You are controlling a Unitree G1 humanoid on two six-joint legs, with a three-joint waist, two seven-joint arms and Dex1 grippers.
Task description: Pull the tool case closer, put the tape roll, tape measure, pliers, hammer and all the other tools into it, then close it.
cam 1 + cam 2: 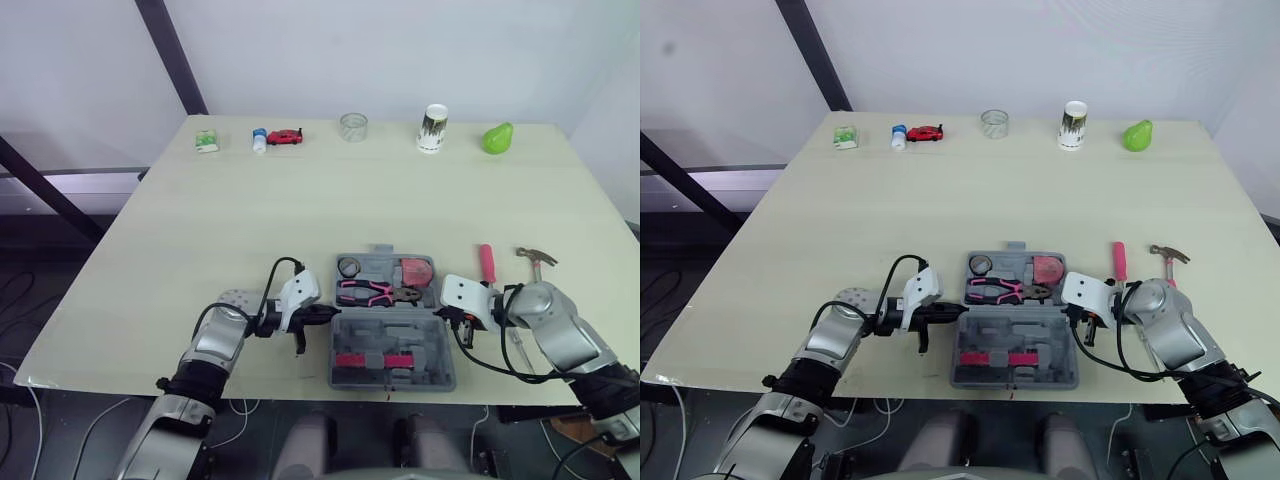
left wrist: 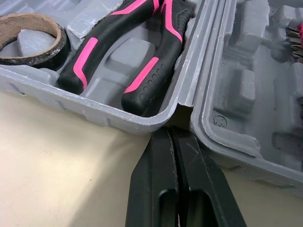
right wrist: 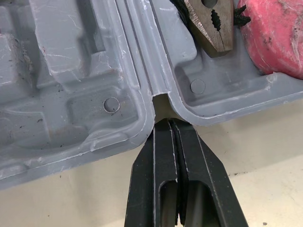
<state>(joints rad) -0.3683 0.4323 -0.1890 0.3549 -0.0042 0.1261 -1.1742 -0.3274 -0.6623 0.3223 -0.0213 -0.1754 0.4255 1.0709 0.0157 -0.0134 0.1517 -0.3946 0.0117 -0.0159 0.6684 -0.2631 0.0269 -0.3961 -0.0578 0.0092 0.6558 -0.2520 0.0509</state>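
The grey tool case (image 1: 442, 352) lies open near the table's front edge. Its far half holds a tape roll (image 1: 349, 266), black-and-pink pliers (image 1: 370, 292) and a pink tape measure (image 1: 417, 271). Pink-handled pieces sit in the near half. A hammer (image 1: 537, 259) and a pink-handled screwdriver (image 1: 487, 263) lie on the table to the right of the case. My left gripper (image 2: 171, 135) is shut, its tip in the hinge notch on the case's left side. On the right side, my right gripper (image 3: 170, 125) is also shut, its tip at the hinge notch there.
Along the table's far edge stand a green box (image 1: 206, 140), a small bottle (image 1: 259, 140), a red toy car (image 1: 285, 136), a clear round container (image 1: 352, 126), a white cup (image 1: 433, 128) and a green pear-shaped object (image 1: 497, 137). Bare tabletop (image 1: 300, 210) lies beyond the case.
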